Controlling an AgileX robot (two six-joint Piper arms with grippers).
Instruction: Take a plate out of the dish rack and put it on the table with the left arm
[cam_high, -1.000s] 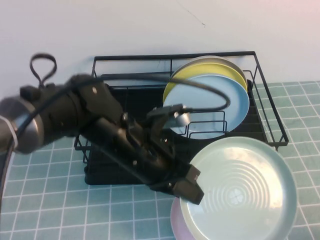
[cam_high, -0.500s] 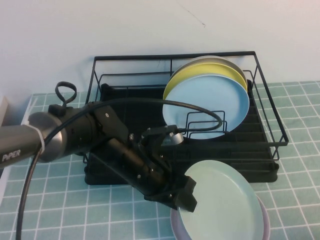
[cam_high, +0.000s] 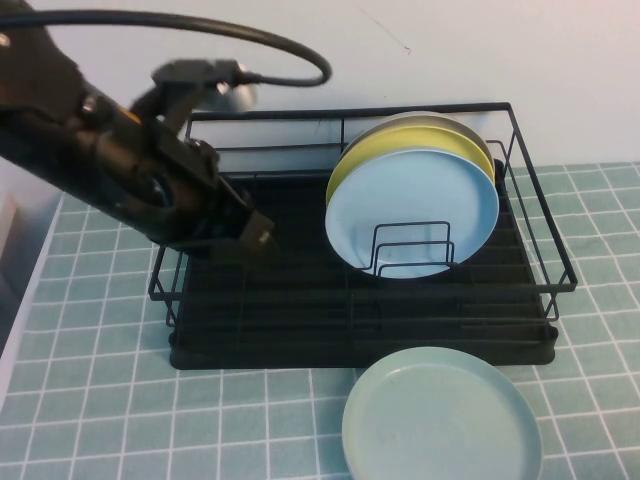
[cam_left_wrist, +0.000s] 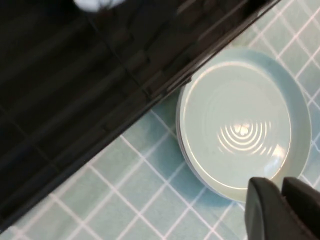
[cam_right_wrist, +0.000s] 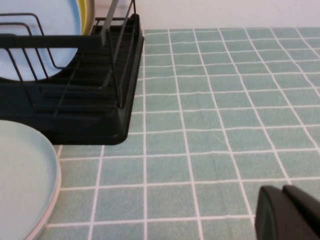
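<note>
The pale mint-green plate (cam_high: 442, 415) lies flat on the teal tiled table (cam_high: 100, 400) just in front of the black dish rack (cam_high: 300, 300). It rests on another plate whose pinkish rim (cam_right_wrist: 46, 224) shows under it. My left gripper (cam_high: 255, 230) is nearly shut and empty, raised over the rack's left half, well away from the plate. In the left wrist view its fingertips (cam_left_wrist: 281, 181) are nearly together and appear at the plate's lower edge, but are really over the rack (cam_left_wrist: 75, 75). My right gripper (cam_right_wrist: 287, 192) is shut and empty, low over bare tiles to the right of the rack (cam_right_wrist: 75, 100) and the plate (cam_right_wrist: 20, 175).
A sky-blue plate (cam_high: 410, 210) stands upright in the rack's right half, with a yellow plate (cam_high: 360, 155) and a pale one (cam_high: 430, 118) behind it. A pale wall rises behind the rack. Open tiles lie left and right of the rack.
My left gripper has let go of the mint plate, which now lies flat in front of the rack. The left arm has risen and swung back left over the rack.
</note>
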